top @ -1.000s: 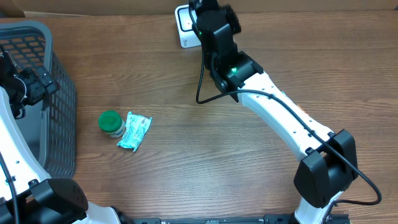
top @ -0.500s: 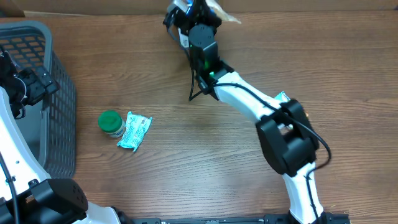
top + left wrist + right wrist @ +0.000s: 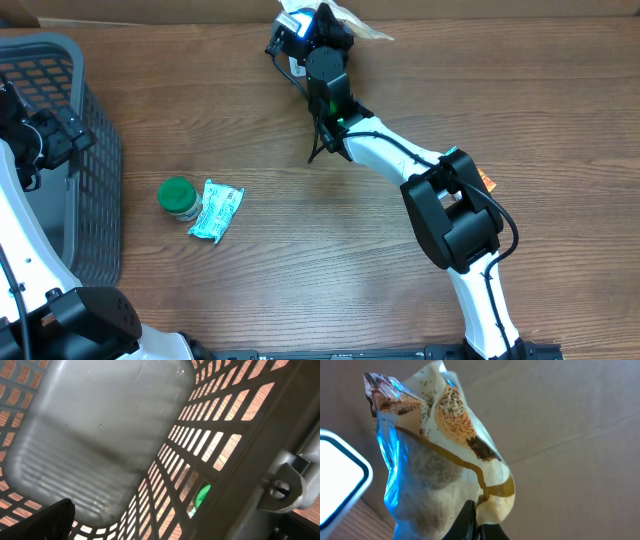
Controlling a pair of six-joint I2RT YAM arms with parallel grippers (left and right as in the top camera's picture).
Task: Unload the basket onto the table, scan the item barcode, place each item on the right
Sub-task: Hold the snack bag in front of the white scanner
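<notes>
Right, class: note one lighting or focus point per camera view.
Overhead: even light, sharp grain on the table. Left wrist: the grey basket looks soft-focus, bright wood behind its slots. Right wrist: blue light tints the snack packet; the scanner is blown-out white.

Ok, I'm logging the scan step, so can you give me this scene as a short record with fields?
right gripper: shut on packet, raised at the far table edge
packet: snack bag, held next to scanner, blue glow on the side facing it
scanner: white, dark-rimmed, mostly out of the wrist view
left gripper: open, over basket, holding nothing
basket: grey, nothing visible inside
loose items: green-lidded jar and teal pouch, side by side
</notes>
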